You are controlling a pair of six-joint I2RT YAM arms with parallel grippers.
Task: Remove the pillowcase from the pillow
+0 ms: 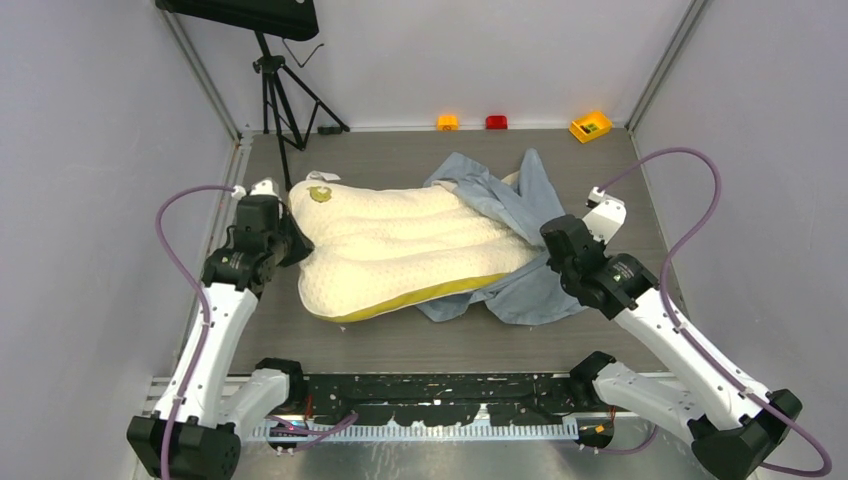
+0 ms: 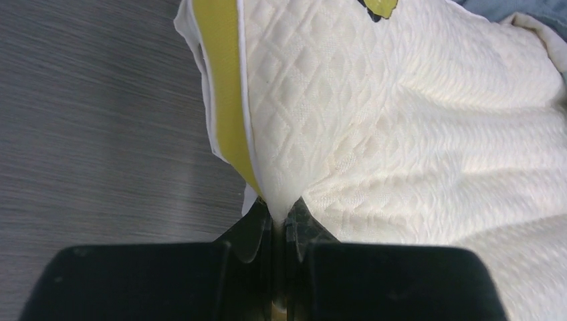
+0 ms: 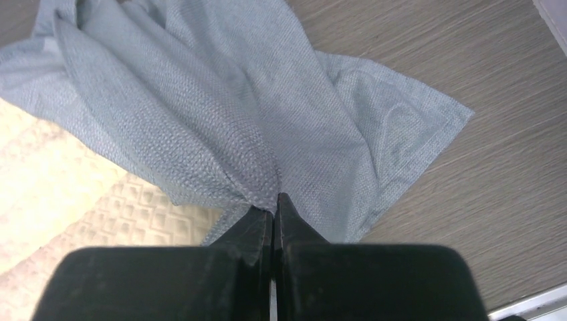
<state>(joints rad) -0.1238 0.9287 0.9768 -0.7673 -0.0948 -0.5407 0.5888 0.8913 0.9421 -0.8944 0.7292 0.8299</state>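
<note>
The cream quilted pillow (image 1: 400, 245) is held up over the middle of the table, its yellow piping along the near edge and its yellow-green emblem (image 1: 321, 195) at the far left corner. The grey-blue pillowcase (image 1: 520, 215) is bunched over and around the pillow's right end. My left gripper (image 1: 296, 246) is shut on the pillow's left edge; cream fabric (image 2: 321, 120) is pinched between its jaws (image 2: 279, 217). My right gripper (image 1: 548, 250) is shut on a fold of the pillowcase (image 3: 220, 100), the fabric gathered at its tips (image 3: 275, 202).
A black tripod (image 1: 280, 95) stands at the far left corner. Small orange (image 1: 447, 122), red (image 1: 496, 122) and yellow (image 1: 590, 126) items sit along the back wall. Grey walls close in left, right and behind. Bare wood-grain table (image 1: 400, 335) lies in front of the pillow.
</note>
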